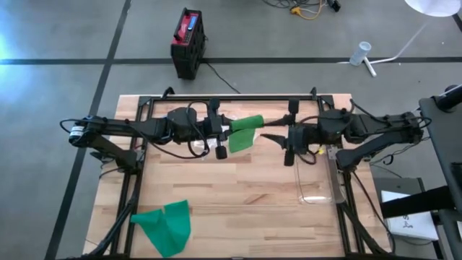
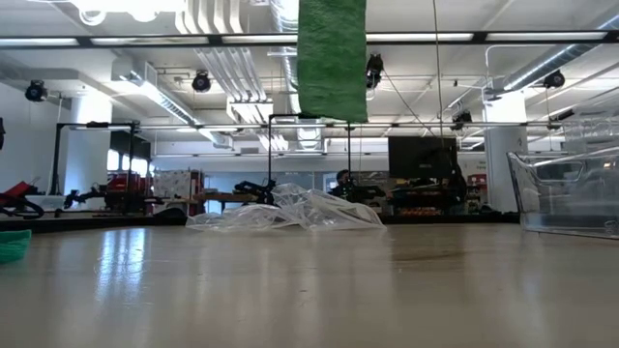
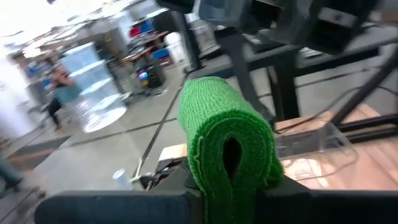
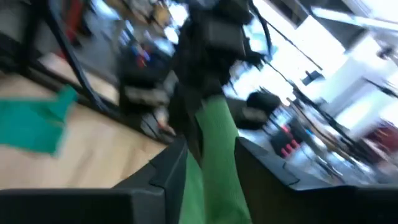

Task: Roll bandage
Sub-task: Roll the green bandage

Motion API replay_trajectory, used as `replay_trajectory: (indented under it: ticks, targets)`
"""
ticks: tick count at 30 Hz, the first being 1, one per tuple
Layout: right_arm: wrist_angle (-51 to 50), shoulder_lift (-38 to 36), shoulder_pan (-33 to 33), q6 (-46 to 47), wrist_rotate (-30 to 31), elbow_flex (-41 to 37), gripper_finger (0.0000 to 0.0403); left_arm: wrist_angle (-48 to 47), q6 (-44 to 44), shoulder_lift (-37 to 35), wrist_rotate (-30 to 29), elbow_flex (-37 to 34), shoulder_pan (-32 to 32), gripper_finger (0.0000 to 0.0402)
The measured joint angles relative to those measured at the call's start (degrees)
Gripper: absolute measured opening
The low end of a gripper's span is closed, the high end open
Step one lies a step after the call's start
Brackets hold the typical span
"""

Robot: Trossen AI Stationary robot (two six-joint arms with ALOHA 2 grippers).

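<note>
A green bandage (image 1: 247,131) is held in the air by my left gripper, over the far middle of the table. In the low view it hangs high above the tabletop (image 2: 332,58). In the left wrist view its near part is a thick, flattened roll (image 3: 227,130). My left gripper (image 1: 229,137) is shut on the rolled part. My right gripper (image 1: 266,135) is open at the free end of the roll (image 4: 217,130). A second green bandage (image 1: 166,225) lies loose on the table's near left. My left gripper pinches the rolled part of the bandage near its lower end (image 3: 229,183) between its two fingers. It comes in level from the table's left. The roll stands up past the fingers, clear of the table. My right gripper has its two fingers apart at the free end of the roll. It comes in level from the table's right. A flat strip hangs down from the roll beside my left gripper, clear of the table.
A crumpled clear plastic bag (image 2: 290,213) lies on the table under my left arm. A clear plastic bin (image 1: 317,180) stands at the right side and also shows in the low view (image 2: 566,193). Bare wood lies in the near middle.
</note>
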Motion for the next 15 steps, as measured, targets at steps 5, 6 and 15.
replay_trajectory:
  ticks: [5, 6, 15]
  targets:
    - [3.71, -0.34, -0.01, -0.46, -4.55, -0.23, 0.0176, 0.18, 2.50, -0.02, 6.97, 0.00, -0.04, 0.0025]
    - [4.02, -0.36, -0.01, -0.58, -4.54, -0.56, 0.0184, 0.47, 2.50, -0.02, 8.23, 0.00, -0.04, 0.0025]
    - [5.28, 0.84, -0.32, 7.54, -4.50, -2.13, 0.0215, 2.73, 5.78, -0.04, 10.50, 0.00, -0.17, 0.0024]
